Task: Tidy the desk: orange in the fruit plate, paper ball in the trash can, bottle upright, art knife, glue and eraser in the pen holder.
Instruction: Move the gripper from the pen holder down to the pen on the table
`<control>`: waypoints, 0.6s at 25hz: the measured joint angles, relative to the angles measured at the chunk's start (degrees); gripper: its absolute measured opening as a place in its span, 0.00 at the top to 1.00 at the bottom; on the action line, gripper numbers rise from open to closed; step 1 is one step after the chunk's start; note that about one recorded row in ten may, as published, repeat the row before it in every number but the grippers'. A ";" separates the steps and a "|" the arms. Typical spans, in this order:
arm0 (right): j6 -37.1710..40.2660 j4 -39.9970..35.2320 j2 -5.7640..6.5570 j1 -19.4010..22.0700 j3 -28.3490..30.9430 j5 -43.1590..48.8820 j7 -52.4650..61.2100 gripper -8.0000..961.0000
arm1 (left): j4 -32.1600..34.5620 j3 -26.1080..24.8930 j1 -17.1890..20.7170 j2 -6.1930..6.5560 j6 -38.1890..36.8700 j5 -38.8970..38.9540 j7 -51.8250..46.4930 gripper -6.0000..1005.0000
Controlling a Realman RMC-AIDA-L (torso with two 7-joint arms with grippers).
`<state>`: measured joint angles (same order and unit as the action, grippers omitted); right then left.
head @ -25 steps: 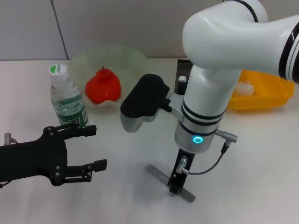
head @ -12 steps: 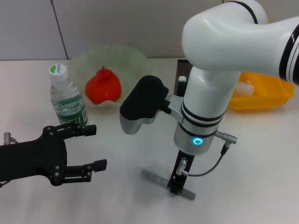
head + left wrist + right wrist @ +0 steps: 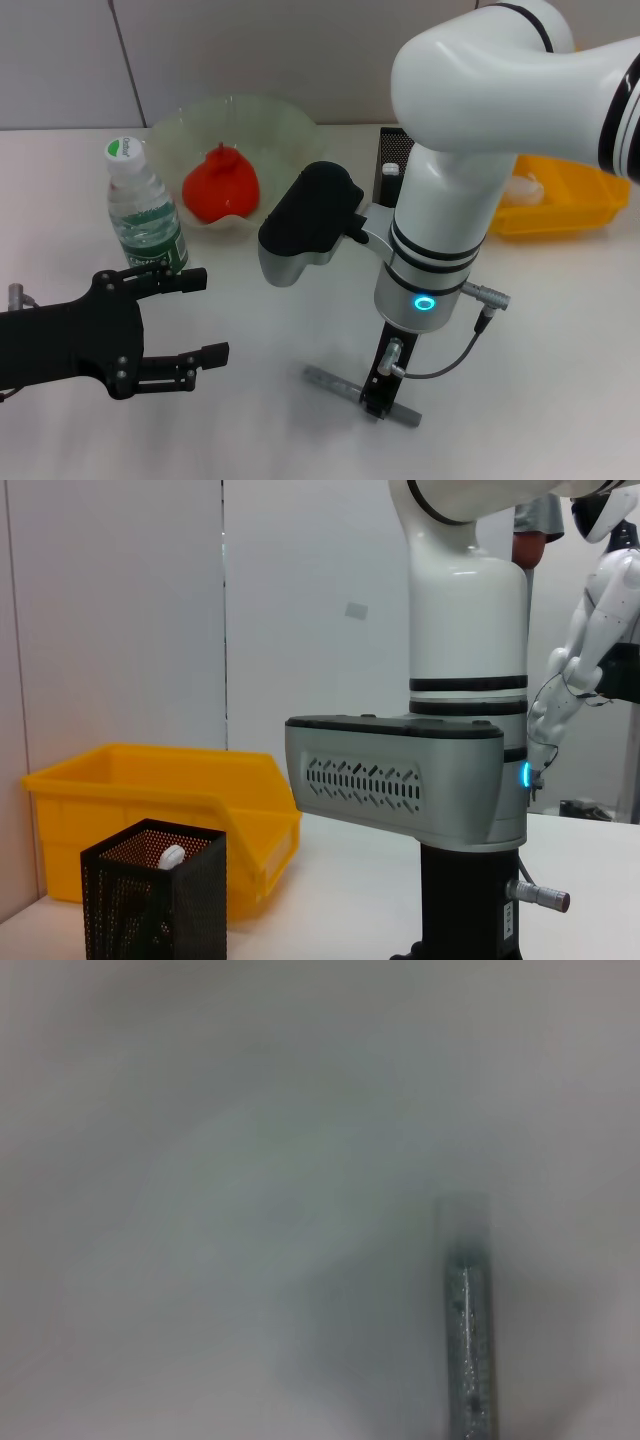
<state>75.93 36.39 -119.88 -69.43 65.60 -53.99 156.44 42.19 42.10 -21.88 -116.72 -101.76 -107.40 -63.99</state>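
Fingers of the black right gripper (image 3: pixel 375 400) pinching down on the flat grey metal art knife (image 3: pixel 360 394), at its middle, tips pressed to the white desk (image 3: pixel 560 340). Knife now lying swung round against a second ago, its far end shifted nearer the black left gripper (image 3: pixel 195 315); barely changed over the last half second, arm sitting a touch off its earlier place. In the right wrist view, only one blurred end of the knife (image 3: pixel 468 1320) showing against the desk surface.

Resting spread apart and empty, well to the left of the knife, the left gripper's two fingers (image 3: pixel 180 280), unchanged from before. Beyond it, standing upright, the clear plastic bottle with green label and white cap (image 3: pixel 143 210). Behind the knife, sitting in the pale green glass fruit plate (image 3: pixel 262 125), the red-orange fruit (image 3: pixel 221 185). Farther back, beside the yellow plastic bin (image 3: pixel 560 200), the black mesh pen holder (image 3: pixel 155 900), holding a white object.
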 joint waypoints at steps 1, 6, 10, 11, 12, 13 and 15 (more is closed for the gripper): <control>-0.03 -0.01 0.00 0.00 0.02 0.00 0.00 0.81 | 0.00 0.00 0.00 0.00 -0.02 0.00 0.00 0.16; -0.22 -0.01 0.00 0.00 0.06 0.12 0.00 0.78 | 0.00 0.00 0.00 -0.04 -0.02 0.00 0.00 0.16; -0.32 0.13 0.00 0.00 0.03 0.15 0.00 0.73 | 0.00 0.00 0.00 -0.09 -0.02 0.00 0.00 0.16; -0.35 0.15 0.00 0.00 0.02 0.15 0.00 0.72 | 0.00 0.00 0.00 -0.09 -0.02 0.00 0.00 0.16; -0.36 0.16 0.00 0.00 0.02 0.14 0.00 0.72 | 0.00 0.00 0.00 -0.09 -0.02 0.00 0.00 0.16; -0.39 0.17 0.00 0.00 -0.01 0.14 0.00 0.72 | 0.00 0.00 0.00 -0.09 -0.02 0.00 0.00 0.16; -0.43 0.17 0.00 0.00 -0.13 0.09 0.00 0.72 | 0.00 0.00 0.00 -0.09 -0.03 0.00 0.00 0.16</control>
<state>75.50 36.56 -119.88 -69.43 65.47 -53.90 156.44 42.19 42.10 -21.88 -116.81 -101.79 -107.41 -63.99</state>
